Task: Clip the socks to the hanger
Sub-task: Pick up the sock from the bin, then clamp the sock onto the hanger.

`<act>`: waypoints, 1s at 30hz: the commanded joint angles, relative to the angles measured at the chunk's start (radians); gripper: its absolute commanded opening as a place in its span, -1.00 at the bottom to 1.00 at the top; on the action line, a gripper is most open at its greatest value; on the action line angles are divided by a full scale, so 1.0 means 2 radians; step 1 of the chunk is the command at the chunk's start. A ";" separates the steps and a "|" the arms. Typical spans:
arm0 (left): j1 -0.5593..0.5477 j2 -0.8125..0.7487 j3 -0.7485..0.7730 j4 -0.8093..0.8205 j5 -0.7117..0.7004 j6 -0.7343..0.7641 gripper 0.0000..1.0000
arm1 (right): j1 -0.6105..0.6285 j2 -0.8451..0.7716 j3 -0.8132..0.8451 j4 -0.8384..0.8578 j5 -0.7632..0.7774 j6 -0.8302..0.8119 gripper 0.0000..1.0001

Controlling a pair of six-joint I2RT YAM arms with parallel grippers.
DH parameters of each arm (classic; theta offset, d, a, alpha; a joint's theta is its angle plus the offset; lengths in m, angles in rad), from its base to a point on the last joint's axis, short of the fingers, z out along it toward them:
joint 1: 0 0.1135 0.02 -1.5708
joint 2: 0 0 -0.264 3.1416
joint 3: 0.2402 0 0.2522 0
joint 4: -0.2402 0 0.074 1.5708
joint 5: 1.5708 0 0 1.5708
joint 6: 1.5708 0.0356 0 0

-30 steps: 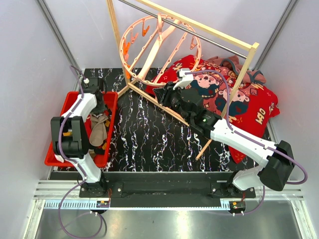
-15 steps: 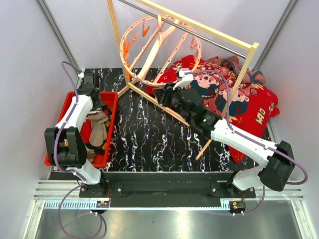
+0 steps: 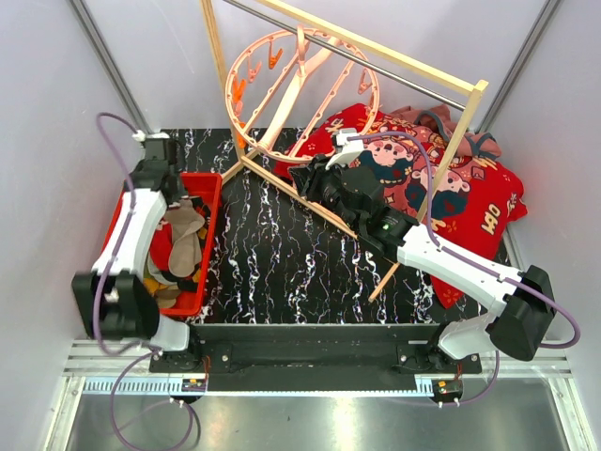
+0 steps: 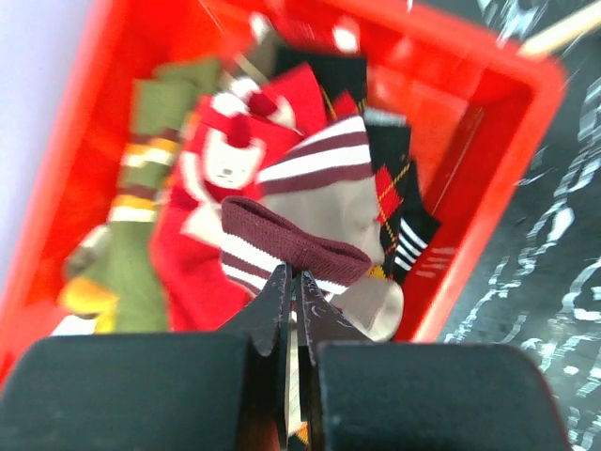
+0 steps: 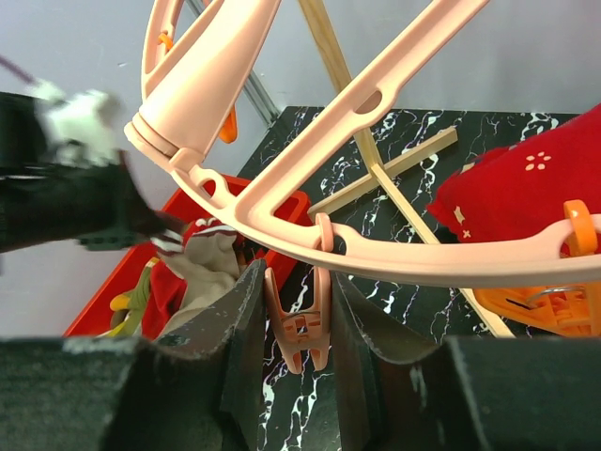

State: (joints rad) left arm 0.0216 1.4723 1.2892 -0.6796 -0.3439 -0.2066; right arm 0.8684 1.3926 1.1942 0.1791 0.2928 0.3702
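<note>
**Operator:** State of the left pincer [image 4: 291, 299]?

**Technician:** The fingers are drawn together to a thin slit and pinch the striped sock [image 4: 293, 246] at the edge of its maroon ribbed cuff. The sock is soft knit with a taupe body and maroon and white bands. It appears lifted off the pile in the red bin [image 4: 531, 103], at the left of the top view. The other socks lie loose below it: an olive sock [image 4: 141, 254], a red sock [image 4: 216, 178] with a white figure, and an argyle sock [image 4: 399, 183].

**Operator:** And the right pincer [image 5: 296, 287]?

**Technician:** Its fingers are part-way open, one on each side of a salmon clip [image 5: 299, 334]. They sit close against the clip's two levers, but whether they press cannot be told. The clip's mouth, at its lower end, reads as closed.

**Operator:** Which relation governs the coming move?

**Technician:** The direction from sock to clip. In the top view the clip lies right of the sock and higher in the frame, across black marbled worktop [image 3: 272, 254]. The clip's long axis is upright, mouth down, so the cuff edge must arrive beneath that mouth. As a judgement, the left arm carries the sock while the right arm — nearer the ring — only squeezes.

**Operator:** Further back?

**Technician:** The hanger [image 3: 300, 85] — a rigid, smooth plastic ring with crossbars — stands upper centre within the pale wooden rack [image 3: 423, 66]. At the right edge lies a soft red printed cloth [image 3: 470, 202].
</note>
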 commanded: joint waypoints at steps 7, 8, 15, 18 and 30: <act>0.002 -0.154 0.059 -0.007 -0.011 0.024 -1.00 | -0.004 -0.014 0.006 -0.005 -0.018 -0.014 -0.85; 0.001 -0.161 0.064 -0.005 0.003 0.036 -1.00 | -0.004 -0.014 0.006 -0.005 -0.020 -0.015 -0.85; -0.049 -0.230 0.084 0.042 0.101 0.069 -1.00 | -0.003 -0.016 0.009 -0.005 -0.031 -0.020 -0.86; -0.074 -0.255 0.084 0.057 0.163 0.073 -1.00 | -0.003 -0.017 0.009 -0.005 -0.036 -0.023 -0.86; -0.216 -0.324 -0.062 0.198 0.285 0.053 -1.00 | -0.004 -0.021 0.018 -0.013 -0.045 -0.023 -0.94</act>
State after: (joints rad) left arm -0.3439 0.8162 1.2526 -0.4419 0.1272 -0.0864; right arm 0.8673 1.3834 1.1946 0.1783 0.2279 0.3363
